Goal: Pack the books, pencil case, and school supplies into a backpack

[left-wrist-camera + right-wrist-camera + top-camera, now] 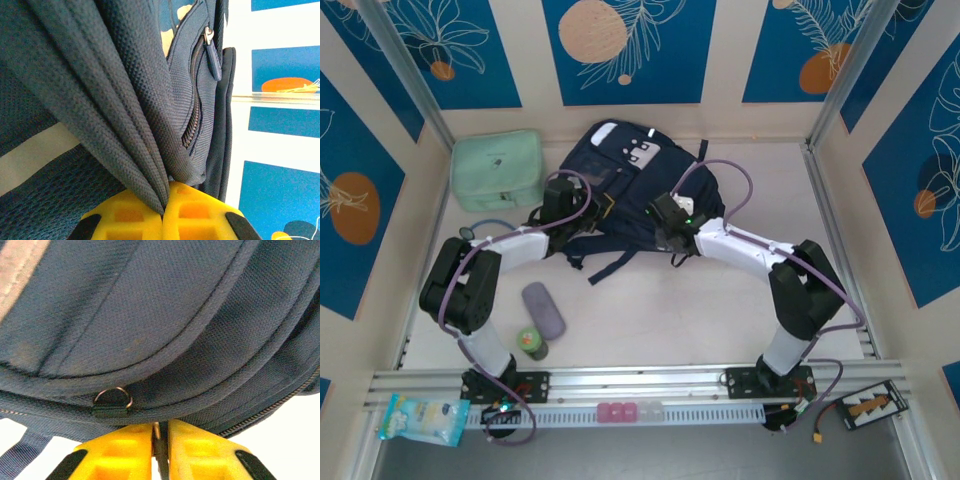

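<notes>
The large navy blue fabric backpack with white trim and white front patches (630,175) lies flat at the back centre of the pale desk (670,320), straps trailing toward the near edge.

Left fingers (192,220), yellow: fully closed, pinching a bunched fold of the backpack's mesh fabric. In the left wrist view a closed zipper with a dark blue pull runs just right of the fold. The left arm (510,245) reaches the backpack's left side.

Right fingers (127,445), yellow: all but closed, with a thin edge of the backpack and a small metal piece caught in the narrow slit between them. A small metal D-ring on a webbing loop sits just above and left of the tips. The right arm (750,250) reaches the backpack's lower right part.

A small greyish-purple oblong case with rounded ends (543,310) lies on the desk near the left arm's base, well apart from the backpack. A small green bottle (531,343) lies just in front of it. A boxy mint-green bag (498,170) sits at the back left, beside the backpack.
</notes>
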Robot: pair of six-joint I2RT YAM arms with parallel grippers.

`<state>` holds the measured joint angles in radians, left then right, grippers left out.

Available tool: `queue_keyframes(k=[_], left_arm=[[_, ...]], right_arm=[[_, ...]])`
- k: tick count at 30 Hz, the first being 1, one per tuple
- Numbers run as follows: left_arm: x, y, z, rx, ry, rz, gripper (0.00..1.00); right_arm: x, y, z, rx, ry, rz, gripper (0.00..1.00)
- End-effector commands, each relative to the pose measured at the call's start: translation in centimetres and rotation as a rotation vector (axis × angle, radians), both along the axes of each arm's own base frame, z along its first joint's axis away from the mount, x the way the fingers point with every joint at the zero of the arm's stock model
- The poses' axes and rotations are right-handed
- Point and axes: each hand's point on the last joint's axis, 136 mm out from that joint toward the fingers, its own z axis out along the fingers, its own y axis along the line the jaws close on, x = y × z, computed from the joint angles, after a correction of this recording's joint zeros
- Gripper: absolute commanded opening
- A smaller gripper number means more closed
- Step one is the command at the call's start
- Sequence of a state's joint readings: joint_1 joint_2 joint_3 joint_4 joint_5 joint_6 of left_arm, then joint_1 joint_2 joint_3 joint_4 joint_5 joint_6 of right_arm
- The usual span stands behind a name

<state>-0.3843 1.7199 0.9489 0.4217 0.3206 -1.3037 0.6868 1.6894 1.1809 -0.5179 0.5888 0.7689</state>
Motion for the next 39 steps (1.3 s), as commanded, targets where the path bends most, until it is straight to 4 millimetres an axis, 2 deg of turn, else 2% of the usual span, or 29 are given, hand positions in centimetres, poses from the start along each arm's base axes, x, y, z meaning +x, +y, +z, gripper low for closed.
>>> queue_keyframes(k=[1, 4, 8, 11, 17, 19, 22, 27, 29, 33, 36, 39], left_arm=[[1.5, -0.1, 4.3, -0.038, -0.123, -0.005, 0.00], [1.4, -0.1, 4.1, -0.037, -0.120, -0.007, 0.00], [1.5, 0.0, 4.1, -0.032, -0.121, -0.004, 0.00], [1.5, 0.2, 3.8, -0.018, -0.116, -0.002, 0.00], [1.3, 0.1, 2.4, 0.015, -0.093, -0.029, 0.00], [1.2, -0.4, 1.9, 0.022, -0.086, -0.058, 0.00], [1.2, -1.3, 1.5, 0.034, -0.080, -0.107, 0.00], [2.0, -2.3, 0.4, 0.138, -0.083, -0.210, 0.00], [2.6, -1.7, -0.5, 0.245, -0.071, -0.229, 0.11], [3.7, 0.8, -1.4, 0.460, -0.063, -0.223, 0.36], [3.9, 3.2, -1.3, 0.524, -0.047, -0.184, 0.49], [3.1, 5.2, -0.5, 0.530, -0.045, -0.146, 0.55]], right_arm=[[-0.3, 0.4, -1.6, 0.013, 0.042, 0.046, 0.20], [-0.2, 0.2, -1.7, 0.027, 0.041, 0.044, 0.20], [0.0, -1.0, -1.4, 0.011, 0.025, 0.018, 0.10], [0.2, -2.9, -0.8, -0.002, 0.004, -0.020, 0.04], [1.1, -8.8, -0.4, 0.009, -0.004, -0.130, 0.04], [1.6, -9.8, -0.1, 0.007, -0.007, -0.133, 0.03], [1.9, -9.8, 0.9, -0.009, -0.027, -0.099, 0.00], [0.8, -6.9, 2.3, 0.001, -0.058, 0.053, 0.00], [0.0, -5.1, 2.9, 0.015, -0.075, 0.129, 0.00], [-1.6, -1.1, 4.1, 0.112, -0.100, 0.271, 0.00], [-2.2, 2.1, 4.9, 0.219, -0.104, 0.369, 0.00], [-2.4, 5.3, 5.6, 0.292, -0.104, 0.454, 0.00]])
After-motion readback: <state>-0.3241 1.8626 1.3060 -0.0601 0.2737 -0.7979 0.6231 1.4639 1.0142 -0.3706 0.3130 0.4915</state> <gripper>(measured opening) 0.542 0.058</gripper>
